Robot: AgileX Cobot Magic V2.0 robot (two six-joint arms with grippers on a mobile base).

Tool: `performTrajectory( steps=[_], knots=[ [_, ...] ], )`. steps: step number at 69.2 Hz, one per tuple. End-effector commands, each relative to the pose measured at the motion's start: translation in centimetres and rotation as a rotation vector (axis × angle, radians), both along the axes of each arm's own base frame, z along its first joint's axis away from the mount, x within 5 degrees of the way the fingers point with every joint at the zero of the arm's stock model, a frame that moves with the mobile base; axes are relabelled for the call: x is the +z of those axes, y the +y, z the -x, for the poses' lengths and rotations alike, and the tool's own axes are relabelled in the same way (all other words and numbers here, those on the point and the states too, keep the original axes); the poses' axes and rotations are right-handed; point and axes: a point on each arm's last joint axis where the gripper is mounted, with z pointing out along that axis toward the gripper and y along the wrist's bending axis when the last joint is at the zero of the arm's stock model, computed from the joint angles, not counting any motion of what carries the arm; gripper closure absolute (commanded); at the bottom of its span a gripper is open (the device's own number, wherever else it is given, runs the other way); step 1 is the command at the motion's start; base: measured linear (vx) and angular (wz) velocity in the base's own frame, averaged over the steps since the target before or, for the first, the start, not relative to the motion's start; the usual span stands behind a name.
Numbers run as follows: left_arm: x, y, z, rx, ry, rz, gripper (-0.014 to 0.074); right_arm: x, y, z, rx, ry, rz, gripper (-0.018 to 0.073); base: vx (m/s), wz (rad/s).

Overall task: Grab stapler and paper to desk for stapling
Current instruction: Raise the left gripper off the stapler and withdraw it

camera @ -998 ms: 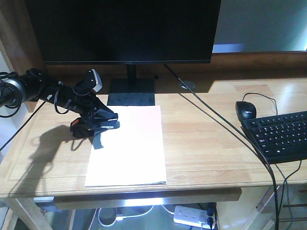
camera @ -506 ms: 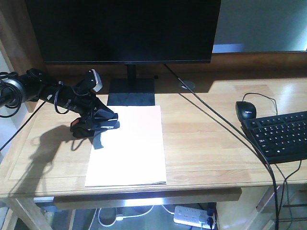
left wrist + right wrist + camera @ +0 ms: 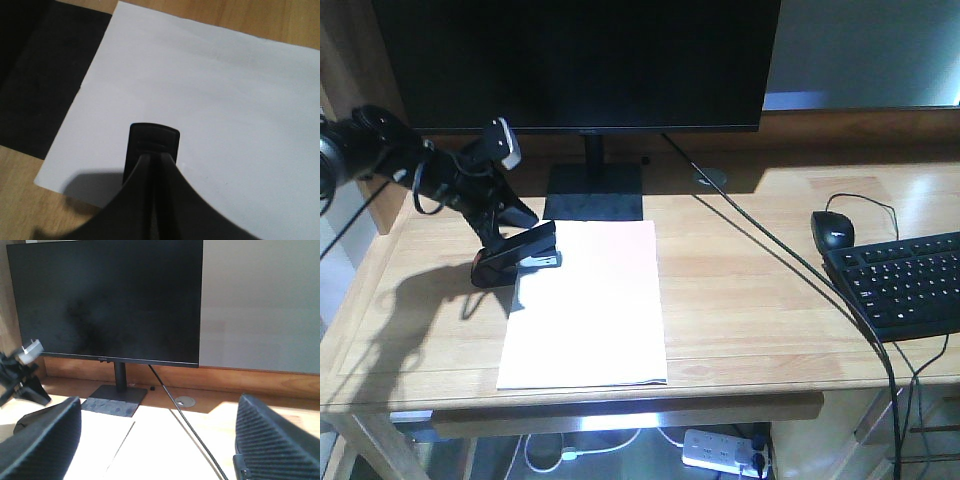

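Left gripper (image 3: 510, 215): fingers closed together, holding nothing, just above the stapler (image 3: 516, 259). The stapler lies on the paper's (image 3: 595, 300) upper-left corner. The paper lies flat on the desk (image 3: 760, 300), before the monitor (image 3: 580, 60) stand. Right gripper (image 3: 155, 440): fingers spread wide, holding nothing, facing the monitor.
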Motion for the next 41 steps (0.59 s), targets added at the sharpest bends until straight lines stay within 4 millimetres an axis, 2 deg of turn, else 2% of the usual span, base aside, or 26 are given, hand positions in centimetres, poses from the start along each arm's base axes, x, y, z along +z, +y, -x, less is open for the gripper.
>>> performTrajectory(
  steps=[1, 19, 31, 41],
  knots=[
    [7.1, -0.2, 1.3, 0.044, -0.096, 0.05, 0.0603, 1.1, 0.2, 0.1, 0.026, -0.055, 0.013, -0.0032, 0.0, 0.0],
    [14.5, 1.0, 5.4, 0.183, -0.074, -0.037, 0.0603, 1.1, 0.2, 0.1, 0.026, -0.055, 0.013, -0.0032, 0.0, 0.0],
    [19.1, 1.2, 8.8, 0.351, 0.021, 0.047, 0.0603, 1.1, 0.2, 0.1, 0.026, -0.055, 0.013, -0.0032, 0.0, 0.0],
    [22.1, 1.2, 11.5, 0.424, 0.069, 0.102, 0.0603, 1.1, 0.2, 0.1, 0.026, -0.055, 0.013, -0.0032, 0.0, 0.0]
  ],
)
